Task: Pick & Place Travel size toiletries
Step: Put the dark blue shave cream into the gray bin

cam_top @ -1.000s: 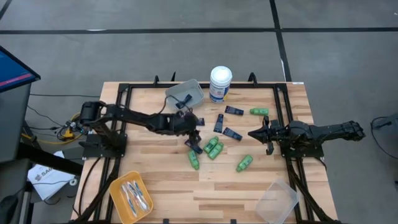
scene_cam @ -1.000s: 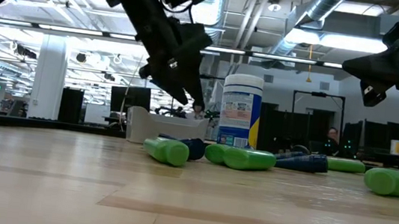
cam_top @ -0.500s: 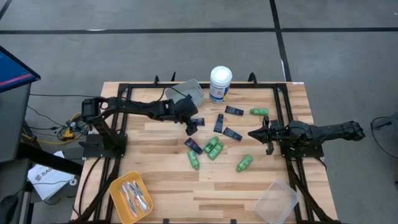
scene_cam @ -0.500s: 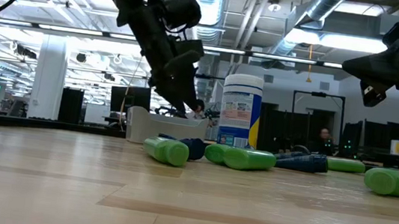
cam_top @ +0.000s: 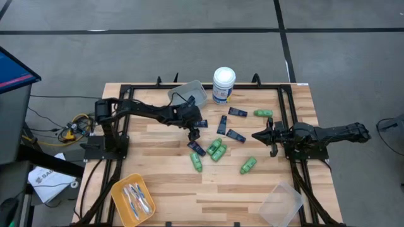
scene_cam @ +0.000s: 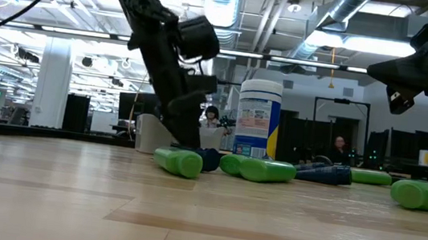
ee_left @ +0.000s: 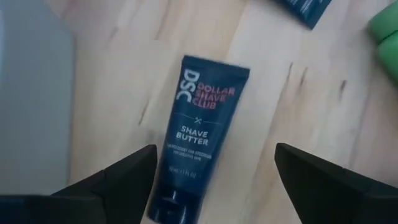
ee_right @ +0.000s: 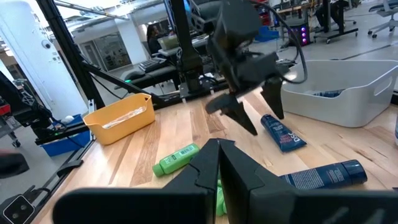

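Observation:
My left gripper (cam_top: 192,129) hangs open over a dark navy tube (ee_left: 196,137), which lies flat on the wood just beside the grey bin (cam_top: 187,94). Its two fingers stand on either side of the tube without touching it. The right wrist view shows the same open left gripper (ee_right: 258,112) above that tube (ee_right: 283,132). Other navy tubes (cam_top: 222,124) and green bottles (cam_top: 216,149) lie scattered mid-table. Toothbrushes lie in the yellow bin (cam_top: 132,198). My right gripper (cam_top: 262,134) is shut and waits above the table's right side.
A tall white canister (cam_top: 224,85) stands at the far edge beside the grey bin. A clear container (cam_top: 281,205) sits at the near right corner. More green bottles (cam_top: 247,165) lie toward the near side. Black frame rails border the table.
My left gripper has come down close to the table. No toiletry has moved.

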You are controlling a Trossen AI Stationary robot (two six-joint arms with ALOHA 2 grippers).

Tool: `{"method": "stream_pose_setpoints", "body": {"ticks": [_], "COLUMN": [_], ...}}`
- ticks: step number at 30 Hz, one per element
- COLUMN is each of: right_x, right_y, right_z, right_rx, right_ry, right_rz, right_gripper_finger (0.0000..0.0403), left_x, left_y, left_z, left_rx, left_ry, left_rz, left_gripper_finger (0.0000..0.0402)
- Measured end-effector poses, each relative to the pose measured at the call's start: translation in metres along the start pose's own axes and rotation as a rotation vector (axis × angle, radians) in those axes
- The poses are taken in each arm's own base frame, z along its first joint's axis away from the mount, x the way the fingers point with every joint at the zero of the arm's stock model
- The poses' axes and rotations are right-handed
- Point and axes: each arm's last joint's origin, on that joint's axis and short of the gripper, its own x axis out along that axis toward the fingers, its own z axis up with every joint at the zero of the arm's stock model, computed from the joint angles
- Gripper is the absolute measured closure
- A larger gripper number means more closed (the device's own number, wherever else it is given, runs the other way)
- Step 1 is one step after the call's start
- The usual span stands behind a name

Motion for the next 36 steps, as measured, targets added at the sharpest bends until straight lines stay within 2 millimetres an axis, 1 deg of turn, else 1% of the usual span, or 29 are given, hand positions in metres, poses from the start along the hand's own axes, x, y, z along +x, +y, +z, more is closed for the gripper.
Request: {"method": "stream_pose_setpoints", "body": {"ticks": [5,10,14,21,26,29,33,36], "right_x": [0.000,0.000,0.000,0.000,0.000,0.000,0.000,0.000], "right_y": [0.000,0.000,0.000,0.000,0.000,0.000,0.000,0.000], "right_z": [0.000,0.000,0.000,0.000,0.000,0.000,0.000,0.000], "right_rx": [0.000,0.003,0.002,0.000,0.000,0.001,0.023,0.024], "right_ry": [0.000,0.000,0.000,0.000,0.000,0.000,0.000,0.000], "right_rz": [0.001,0.000,0.000,0.000,0.000,0.000,0.000,0.001], "right_gripper_finger": [0.0397,0.0397,0.0397,0.0397,0.0397,0.0397,0.0397,0.0397], "left_x": [0.008,0.007,0.007,0.008,0.008,0.008,0.004,-0.006], "left_y": [-0.003,-0.013,-0.015,-0.006,-0.006,-0.007,-0.012,-0.012], "left_z": [-0.005,-0.007,-0.008,-0.007,-0.007,-0.007,-0.006,-0.001], "left_rx": [-0.040,-0.023,-0.070,-0.228,-0.288,-0.325,-0.389,-0.445], "left_ry": [0.035,0.046,0.048,0.038,0.037,0.047,0.049,0.016], "left_rz": [-0.005,-0.023,-0.023,0.040,0.042,0.003,-0.041,-0.039], "left_gripper_finger": [0.0085,0.0101,0.0131,0.0208,0.0250,0.0272,0.0286,0.0278]}}
